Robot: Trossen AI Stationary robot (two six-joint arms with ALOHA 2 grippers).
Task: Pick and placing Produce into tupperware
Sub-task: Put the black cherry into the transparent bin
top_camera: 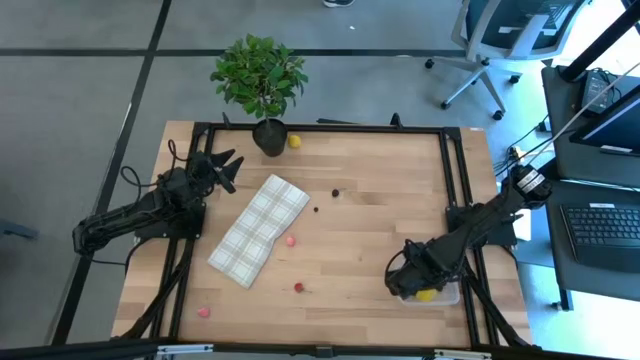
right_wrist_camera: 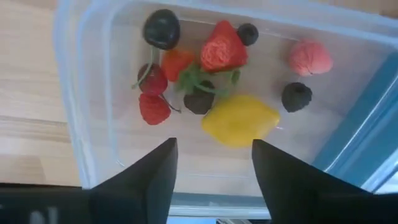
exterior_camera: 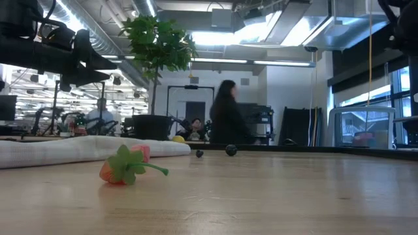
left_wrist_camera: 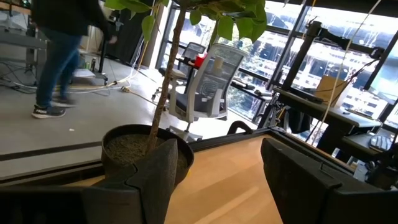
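Clear tupperware (right_wrist_camera: 81,124) at about 4 o'clock on the wooden table (top_camera: 370,210), near the front right corner, directly under the right gripper (right_wrist_camera: 211,168). Inside, by the right wrist view: one yellow lemon (right_wrist_camera: 239,120), one large red strawberry (right_wrist_camera: 222,48) with green leaves, a smaller orange-red piece (right_wrist_camera: 176,62) beside it, one pale pink berry (right_wrist_camera: 309,58), two small red cherry-like pieces (right_wrist_camera: 153,93), and four dark berries (right_wrist_camera: 162,28); ten pieces in all, clustered and mostly touching. Right claw hovering just above the tub's opening, fingers spread moderately apart, nothing between them. Left gripper (top_camera: 225,170) raised at about 10 o'clock, facing the potted plant (top_camera: 260,80), fingers parted wide and empty. Loose produce on the table in the high view: one yellow piece (top_camera: 294,142) at 12 o'clock just beside the plant pot, two dark berries (top_camera: 335,194) near the centre, and three pink or red pieces (top_camera: 290,240) between 6 and 8 o'clock, one of them close to the plaid cloth's edge. One plaid cloth (top_camera: 260,229) lying diagonally left of centre. In the low view, a strawberry (exterior_camera: 124,166) with green leaves lying just in front of the folded cloth. A person (exterior_camera: 228,121) in the room beyond the table.
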